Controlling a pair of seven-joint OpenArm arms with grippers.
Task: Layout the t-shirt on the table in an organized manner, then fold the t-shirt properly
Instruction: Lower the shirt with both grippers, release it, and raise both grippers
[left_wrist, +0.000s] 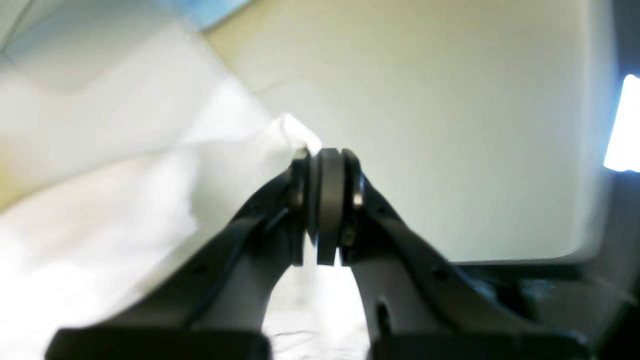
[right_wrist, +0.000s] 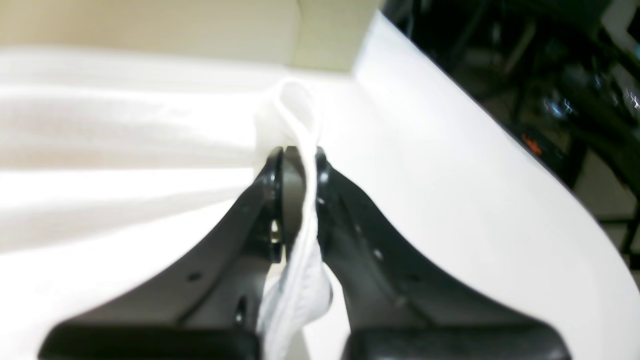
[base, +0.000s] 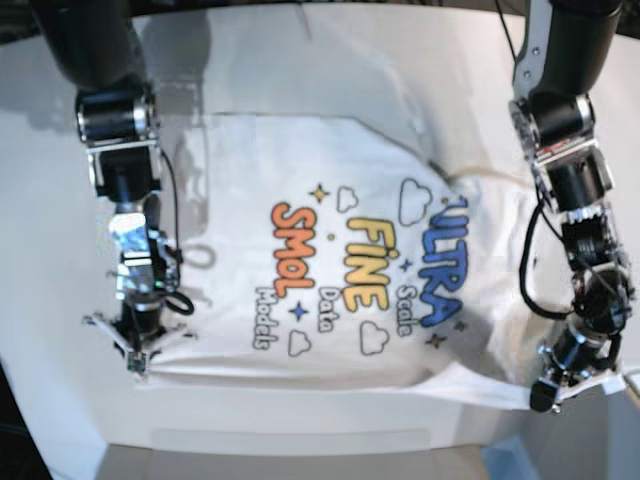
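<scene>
- The t-shirt (base: 330, 280) was soft white cloth, spread mostly flat across the middle of the table (base: 40, 250), print side up, with the blue, yellow and orange lettering running sideways in the base view.
- Clouds and little stars sat around the letters, and the cloth had a few shallow wrinkles near the right side.
- The table was smooth plain white and a lot bigger than the shirt, with a curved edge showing in the right wrist view.
- The right gripper (right_wrist: 298, 155) had its black jaws clamped on a bunched fold of shirt, a ribbed-looking strip of cloth running down between them. In the base view it sat at the near left corner of the shirt.
- The left gripper (left_wrist: 325, 160) had its jaws pressed together too, pinching a small peak of white cloth at the tips. In the base view it was at the near right, pulling that corner out into a thin stretched tail.
- There was bare tabletop left of the shirt and a strip of it along the near edge.
</scene>
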